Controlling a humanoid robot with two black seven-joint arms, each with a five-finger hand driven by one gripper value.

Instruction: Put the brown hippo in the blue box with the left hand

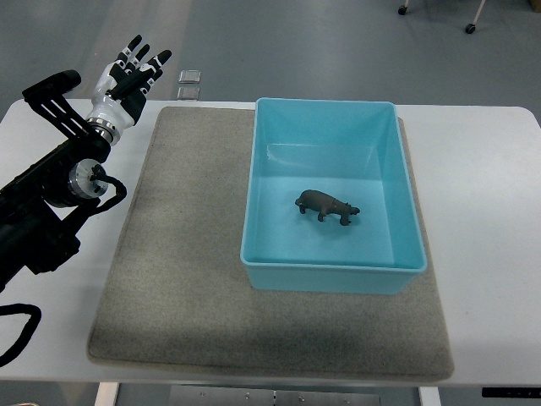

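Note:
A small brown hippo (327, 205) stands on the floor of the blue box (331, 271), near its middle. The box rests on the right part of a grey mat (177, 271). My left hand (131, 76) is far off at the upper left, over the white table's far edge, fingers spread and holding nothing. Its black arm comes in from the left edge. No right arm shows.
The white table (482, 211) lies under the mat. Two small clear square pieces (188, 83) sit just beyond the table's far edge, close to my left hand. Grey floor lies beyond the table.

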